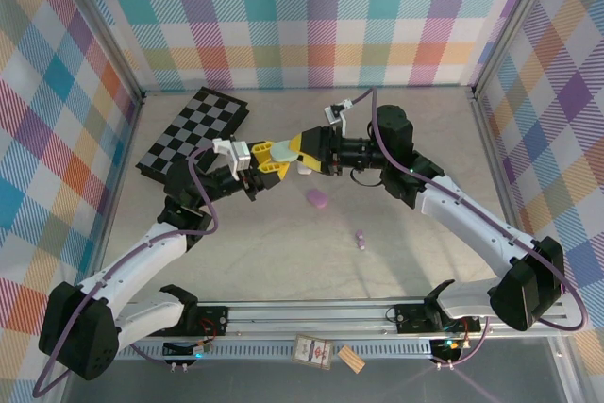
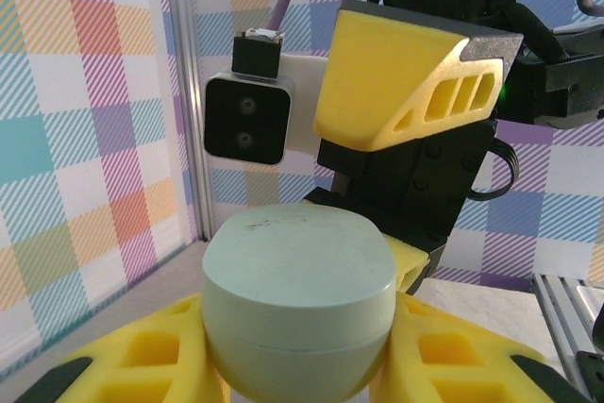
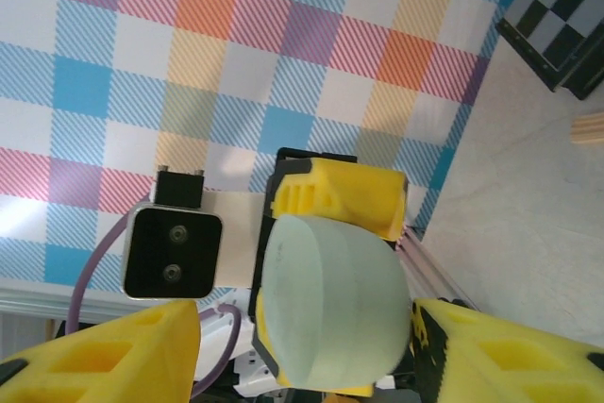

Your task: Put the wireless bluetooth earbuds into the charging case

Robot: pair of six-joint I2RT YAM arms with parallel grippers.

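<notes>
The task is at an early stage. The left gripper has its yellow fingers closed on the pale green charging case, which sits low and central in the left wrist view. The case is held above the table near the centre of the top view. A seam runs around the case and its lid looks shut, with no earbud visible in it.

The right gripper faces the case head-on with its jaws spread wide. Its two yellow fingers sit at the lower corners of the right wrist view, with the case between them. I cannot tell whether either finger touches it.

A small purple earbud lies on the table, right of centre and well apart from both grippers. A larger rounded purple piece lies just below the grippers; I cannot tell if it is an earbud or another case.

As I judge it, opening the lid, picking up earbuds and seating them all remain.
</notes>
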